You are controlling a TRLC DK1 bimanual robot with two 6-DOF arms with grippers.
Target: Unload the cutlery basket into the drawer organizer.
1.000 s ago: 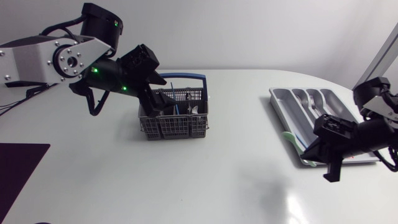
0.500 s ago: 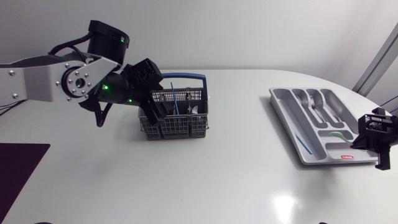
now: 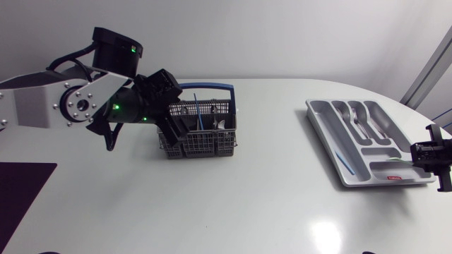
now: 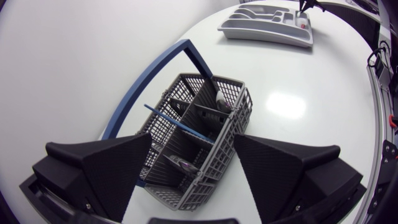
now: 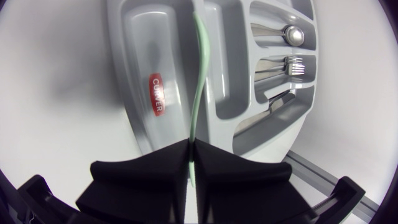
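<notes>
The grey cutlery basket (image 3: 201,130) with a blue handle stands left of centre. My left gripper (image 3: 178,121) hangs open just above its left end. In the left wrist view the basket (image 4: 214,134) lies between and ahead of the spread fingers (image 4: 102,168), holding a thin blue stick (image 4: 177,121) and some metal pieces (image 4: 222,99). The grey drawer organizer (image 3: 339,134) sits at the right. My right gripper (image 3: 432,156) is at its near right corner, shut on a pale green utensil (image 5: 198,93) that reaches out over the organizer (image 5: 140,37).
The organizer holds a spoon (image 5: 292,34), a fork (image 5: 292,62) and a thin blue stick (image 3: 341,159) in separate compartments. A dark mat (image 3: 21,190) lies at the table's front left. Bare white tabletop spans between basket and organizer.
My right arm has pulled back from the organizer's front edge to the far right, gripper still shut. The left arm shifted slightly above the basket, staying open.
</notes>
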